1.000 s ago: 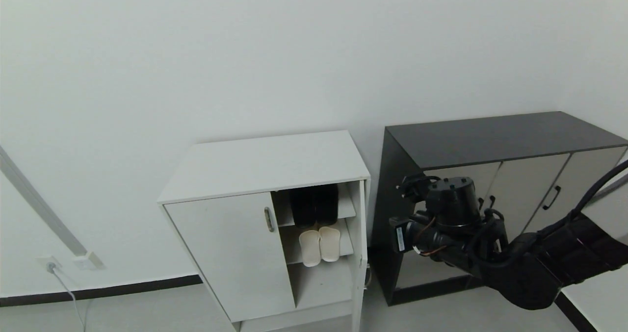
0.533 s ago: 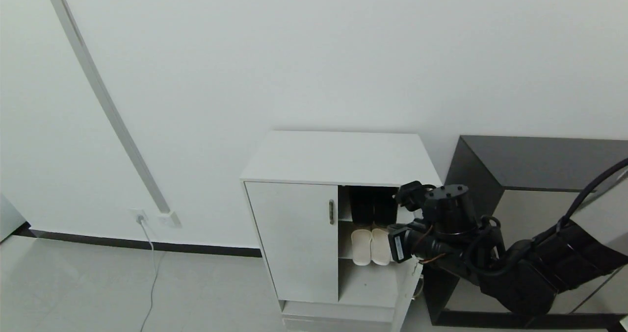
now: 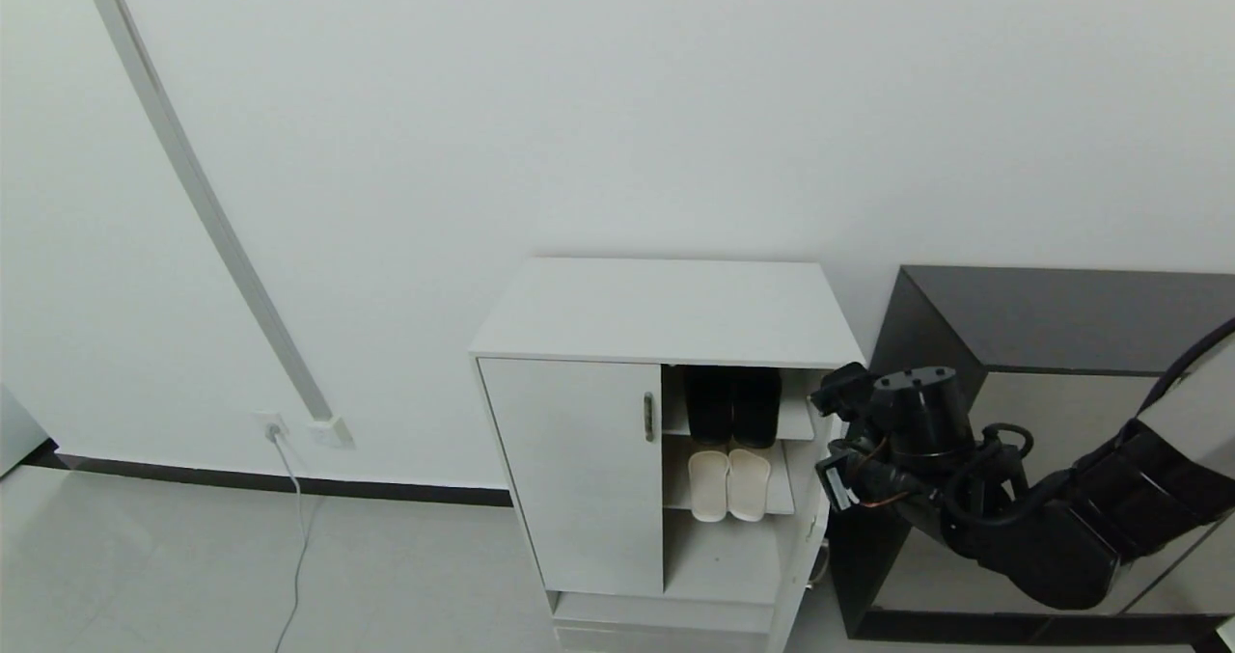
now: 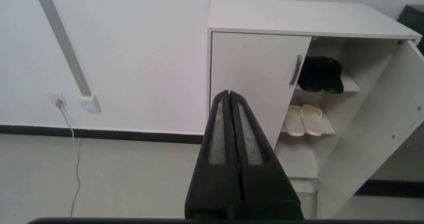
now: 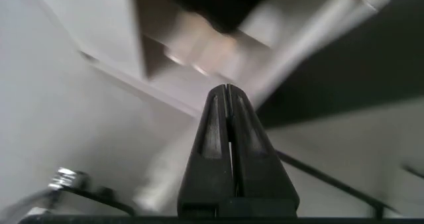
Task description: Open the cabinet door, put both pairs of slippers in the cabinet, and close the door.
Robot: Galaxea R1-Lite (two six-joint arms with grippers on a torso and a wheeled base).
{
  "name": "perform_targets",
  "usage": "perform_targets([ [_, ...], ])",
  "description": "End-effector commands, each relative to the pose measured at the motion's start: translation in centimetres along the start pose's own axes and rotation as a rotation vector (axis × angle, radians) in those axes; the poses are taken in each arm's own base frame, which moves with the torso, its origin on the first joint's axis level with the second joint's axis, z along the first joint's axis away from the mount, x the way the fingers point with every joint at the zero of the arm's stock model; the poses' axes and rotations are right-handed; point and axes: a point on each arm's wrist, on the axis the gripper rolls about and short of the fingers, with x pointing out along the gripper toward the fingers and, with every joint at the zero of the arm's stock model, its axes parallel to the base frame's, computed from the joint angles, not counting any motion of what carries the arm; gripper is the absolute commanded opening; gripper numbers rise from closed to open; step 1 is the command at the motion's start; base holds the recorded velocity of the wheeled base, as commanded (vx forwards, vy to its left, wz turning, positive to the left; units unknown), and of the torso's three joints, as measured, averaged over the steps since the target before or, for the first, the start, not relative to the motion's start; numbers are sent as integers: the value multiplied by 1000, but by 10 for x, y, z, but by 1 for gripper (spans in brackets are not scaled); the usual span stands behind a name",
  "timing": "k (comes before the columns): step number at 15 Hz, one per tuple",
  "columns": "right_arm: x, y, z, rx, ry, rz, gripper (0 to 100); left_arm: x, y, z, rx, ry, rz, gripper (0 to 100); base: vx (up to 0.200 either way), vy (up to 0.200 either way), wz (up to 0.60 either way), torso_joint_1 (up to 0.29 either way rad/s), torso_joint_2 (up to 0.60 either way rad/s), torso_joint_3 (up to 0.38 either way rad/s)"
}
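both pairs look to be inside already, so the step in hand is likely shutting the door. on the white cabinet (image 3: 656, 311) the left door (image 3: 569, 470) is closed. past its handle (image 3: 648, 416), the black slippers (image 3: 731, 404) sit on the upper shelf and the white slippers (image 3: 729, 471) on the shelf below. the right door (image 3: 810, 537) stands swung out, edge-on to the head camera. to close it well, i'd press flat on its outer face near the free edge, follow the hinge's arc, and ease off before it meets the frame.

the left tool (image 4: 230, 95) is held back, facing the cabinet, fingers pressed together and empty. the right tool (image 5: 228, 91) is just beside the open door, in front of the dark cabinet (image 3: 1052, 315), fingers likewise together and gripping nothing.
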Motion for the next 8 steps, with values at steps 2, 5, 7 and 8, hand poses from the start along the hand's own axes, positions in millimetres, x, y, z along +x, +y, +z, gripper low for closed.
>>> perform_targets([
  [2,4,-8,-13,-45,65,-48,0,0,0,0,0,0,0,0,0,0,0,0,0,0],
  [5,13,-4,-26,-76,126,-35,0,0,0,0,0,0,2,0,0,0,0,0,0,0],
  [7,20,5,-31,-79,130,-14,0,0,0,0,0,0,0,0,0,0,0,0,0,0],
  [8,24,12,-33,-71,110,6,0,0,0,0,-2,0,2,0,0,0,0,0,0,0],
])
